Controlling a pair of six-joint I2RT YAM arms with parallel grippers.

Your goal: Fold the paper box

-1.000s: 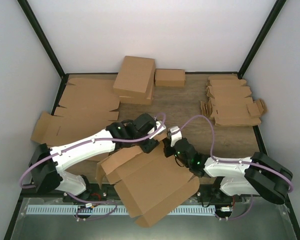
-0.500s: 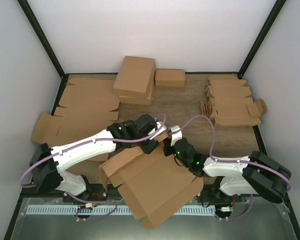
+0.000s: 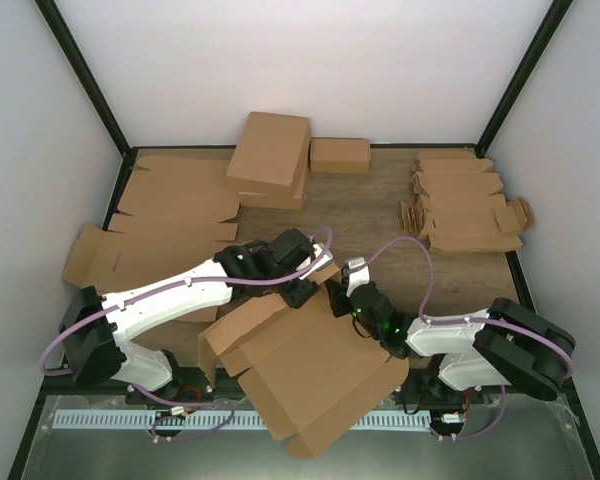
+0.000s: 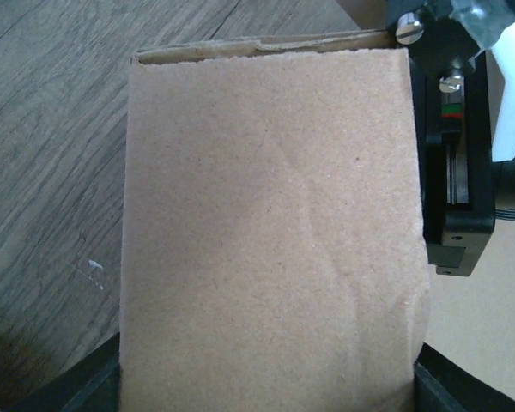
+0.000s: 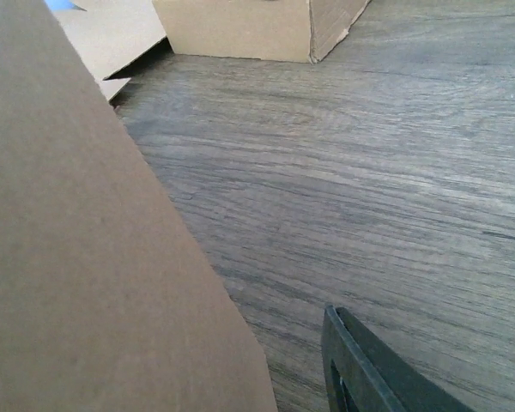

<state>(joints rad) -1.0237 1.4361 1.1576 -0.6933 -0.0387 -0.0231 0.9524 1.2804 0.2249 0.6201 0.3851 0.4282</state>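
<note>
The paper box lies mostly flat just on the near side of both pincers, its far edge meeting them and its near end overhanging the bench. Only the panel by the left pincer looks partly raised, so the folding seems barely begun, with walls, flaps and lid yet to do. Cardboard blocks part of both wrist views, so I cannot tell whether the left pincer or the right pincer is gripping, though both are partly open.
</note>
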